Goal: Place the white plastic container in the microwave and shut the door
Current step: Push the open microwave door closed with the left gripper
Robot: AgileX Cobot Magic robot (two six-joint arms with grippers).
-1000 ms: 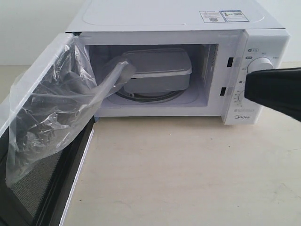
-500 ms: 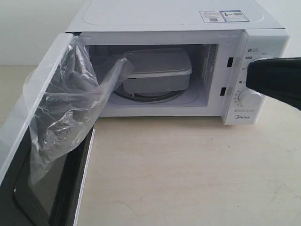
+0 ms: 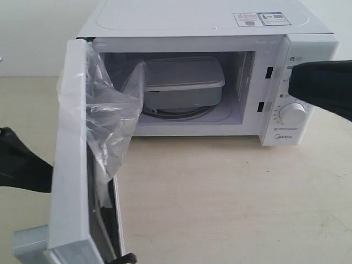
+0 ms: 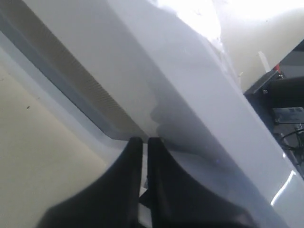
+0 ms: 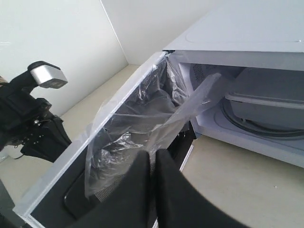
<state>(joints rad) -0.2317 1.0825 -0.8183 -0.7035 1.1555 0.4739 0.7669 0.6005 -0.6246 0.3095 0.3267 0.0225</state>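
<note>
Shallow white plastic container (image 3: 184,82) sits inside the boxy white microwave (image 3: 192,22). The left pincer (image 4: 144,141), closed and empty, presses the half-open white door (image 3: 71,154) to shut it. The right pincer (image 5: 153,153) is closed, empty.

A pale beige tabletop (image 3: 231,209) is filling the exterior view from three o'clock round through six to nine, its surface showing a faint mottled grain. A plain white wall (image 3: 33,38) is rising behind it at ten o'clock and showing again as a sliver at two o'clock. Soft, even light is falling over everything, throwing only weak shadows onto the table. In the right wrist view two white wall panels are meeting at a straight seam (image 5: 114,35), with the tabletop running up to their foot. In the left wrist view dark equipment (image 4: 285,90) and loose cables (image 4: 293,137) are showing at the frame's edge, too blurred to identify.
</note>
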